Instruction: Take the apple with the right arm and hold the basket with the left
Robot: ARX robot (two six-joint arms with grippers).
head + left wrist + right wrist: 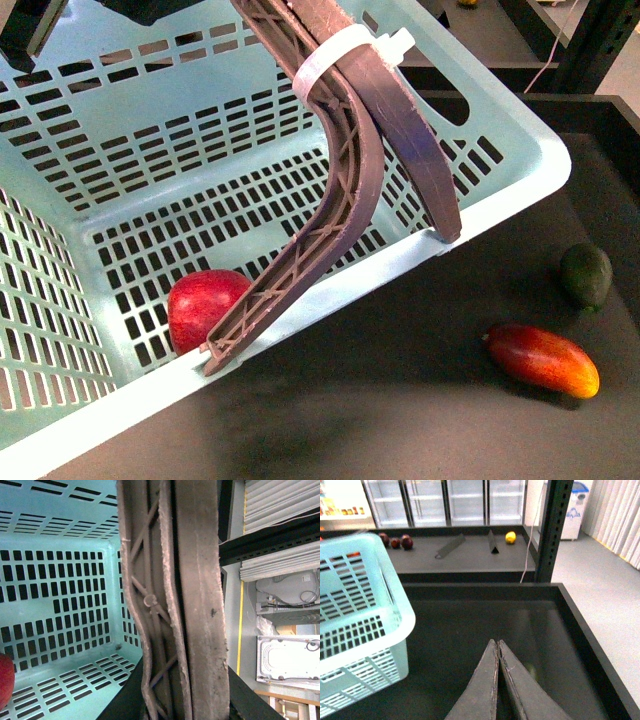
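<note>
The turquoise basket (500, 195) stands tilted and fills the left of the front view. The red apple (205, 305) lies inside it against the near wall. My left gripper (333, 298) is shut on the basket's brown handles. In the left wrist view the brown handles in the left gripper (172, 700) run beside the basket's lattice floor (60, 605), and an edge of the apple (4, 680) shows. My right gripper (497, 642) is shut on nothing above the dark table, right of the basket (395, 615).
A red-yellow mango (545, 360) and a dark green avocado (586, 275) lie on the dark table right of the basket. A raised table edge (585, 630) and a black post (552, 530) stand beyond my right gripper. Small fruits (395, 542) sit on a far shelf.
</note>
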